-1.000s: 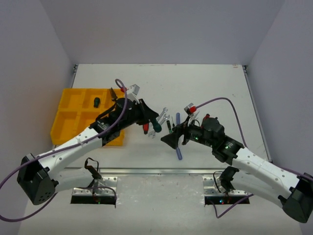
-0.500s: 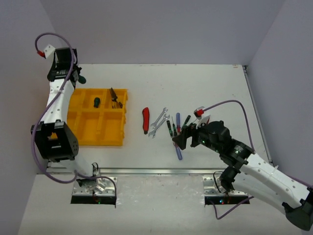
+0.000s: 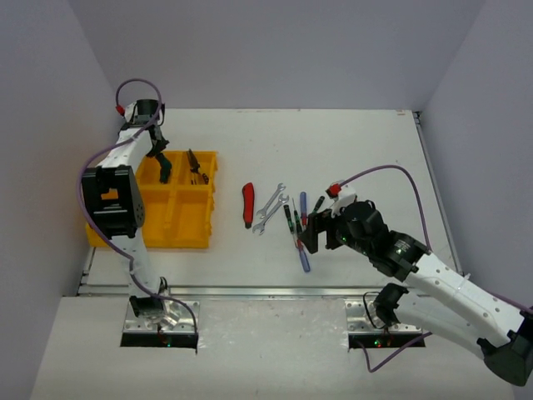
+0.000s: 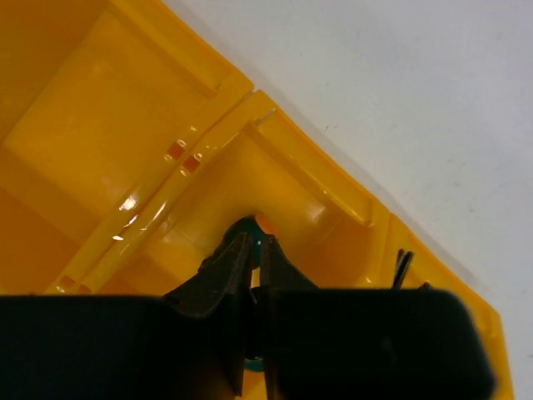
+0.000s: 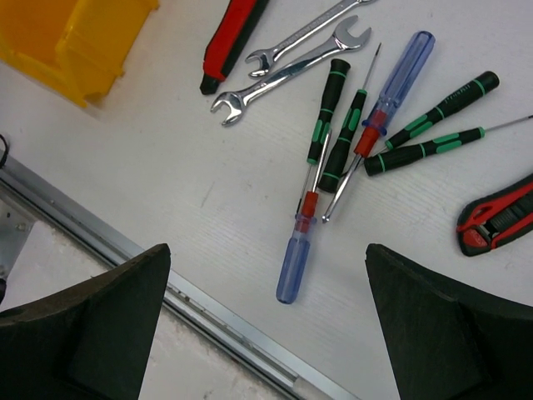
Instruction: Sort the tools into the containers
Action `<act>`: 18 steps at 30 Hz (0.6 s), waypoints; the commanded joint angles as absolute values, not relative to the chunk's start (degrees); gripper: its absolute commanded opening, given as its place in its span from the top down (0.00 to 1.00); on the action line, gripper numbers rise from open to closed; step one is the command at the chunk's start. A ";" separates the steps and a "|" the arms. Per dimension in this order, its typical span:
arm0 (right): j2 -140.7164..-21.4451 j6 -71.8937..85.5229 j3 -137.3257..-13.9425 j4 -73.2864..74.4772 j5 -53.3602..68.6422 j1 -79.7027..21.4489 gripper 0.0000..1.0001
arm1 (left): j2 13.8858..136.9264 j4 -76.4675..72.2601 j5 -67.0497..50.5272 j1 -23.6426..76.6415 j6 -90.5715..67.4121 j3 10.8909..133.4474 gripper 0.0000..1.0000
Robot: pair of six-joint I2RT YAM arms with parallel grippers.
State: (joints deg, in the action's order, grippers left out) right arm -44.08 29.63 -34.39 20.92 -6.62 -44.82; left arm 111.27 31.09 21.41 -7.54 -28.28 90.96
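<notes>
On the table point(image 5: 166, 167) I count two wrenches point(image 5: 291, 71), two blue screwdrivers point(image 5: 404, 71), four green ones point(image 5: 325, 108) and two knives point(image 5: 229, 42), below my wide-open, empty right gripper point(image 3: 311, 237). My left gripper point(image 4: 255, 258) clamps one green screwdriver point(image 4: 253, 228) inside the tray point(image 4: 108, 133).

Robotics lab test cell: plain pale grey walls point(image 3: 275, 50) boxing in a white tabletop point(image 3: 358, 150), aluminium rail point(image 3: 266, 292) along near edge.

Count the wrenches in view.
2. One wrench lies beside a knife; the other lies alongside it, next to the screwdrivers, both on the table. The left arm covers part of the tray, so another could be hidden.
</notes>
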 commanded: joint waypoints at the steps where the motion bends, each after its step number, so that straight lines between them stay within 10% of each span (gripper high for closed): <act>1: -45.71 32.34 -35.95 21.21 -11.78 -44.91 0.01 | 114.24 35.58 21.88 -7.47 -28.91 95.44 0.82; 2: -46.52 33.33 -36.32 22.61 -13.48 -44.74 0.01 | 114.05 36.47 21.52 -7.38 -29.18 95.88 0.54; 7: -54.72 39.03 -41.53 29.78 -20.75 -42.03 0.01 | 106.59 37.32 19.27 -6.71 -30.04 95.91 0.12; 18: -76.72 40.99 -46.24 30.61 -20.78 -19.72 0.01 | 72.66 34.77 14.87 6.66 -26.37 78.92 0.00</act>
